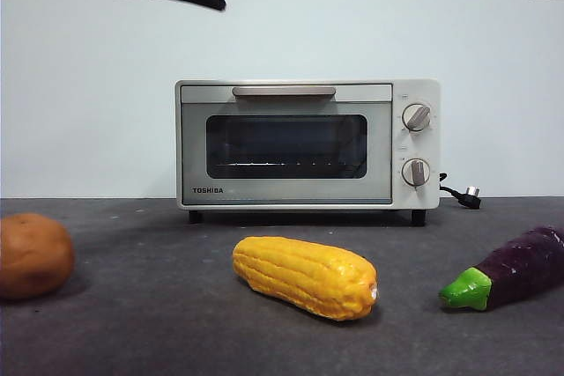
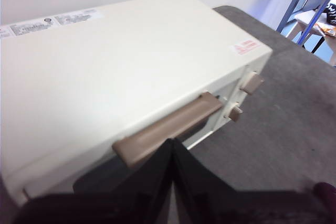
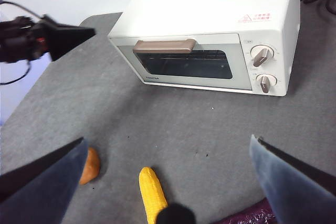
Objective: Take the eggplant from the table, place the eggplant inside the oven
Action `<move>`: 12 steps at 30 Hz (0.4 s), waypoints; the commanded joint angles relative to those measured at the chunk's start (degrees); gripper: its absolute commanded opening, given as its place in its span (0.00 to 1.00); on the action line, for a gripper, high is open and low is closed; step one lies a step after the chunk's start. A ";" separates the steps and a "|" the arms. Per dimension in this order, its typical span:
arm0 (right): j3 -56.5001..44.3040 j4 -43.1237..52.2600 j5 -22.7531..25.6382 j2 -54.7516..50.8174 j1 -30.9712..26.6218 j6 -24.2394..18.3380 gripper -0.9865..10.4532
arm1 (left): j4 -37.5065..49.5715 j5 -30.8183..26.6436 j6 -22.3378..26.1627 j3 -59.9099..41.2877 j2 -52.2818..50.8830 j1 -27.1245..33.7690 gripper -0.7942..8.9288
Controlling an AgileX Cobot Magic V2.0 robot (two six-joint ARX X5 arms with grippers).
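Matte grey table [image 1: 132, 323], glossy eggplant [image 1: 515, 269]; left claw [image 2: 173, 148] closed empty, right claw [image 3: 168, 182] wide, empty.

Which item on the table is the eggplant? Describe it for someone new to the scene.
Start at the cream-white boxy toaster oven at the back of the dark grey table. Three toy foods lie in front of it; the glossy dark purple eggplant is the one below the oven's knob side. Its bright green stem cap separates it from the yellow corn cob and the round brown lump.
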 commanded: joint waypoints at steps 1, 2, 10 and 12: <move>0.37 0.09 -0.22 -0.07 0.09 -0.11 0.61 | 0.04 0.28 1.05 2.58 3.85 -0.17 0.08; 0.37 0.09 -0.22 -0.07 0.09 -0.11 0.61 | 0.15 0.46 1.05 3.52 5.20 -0.17 0.08; 0.37 0.11 0.26 0.00 0.09 -0.74 0.61 | 0.68 2.64 1.03 7.28 12.31 -0.87 0.08; 0.37 0.13 0.26 0.22 0.09 -0.72 0.61 | 0.94 2.08 1.07 7.28 13.18 -1.25 0.08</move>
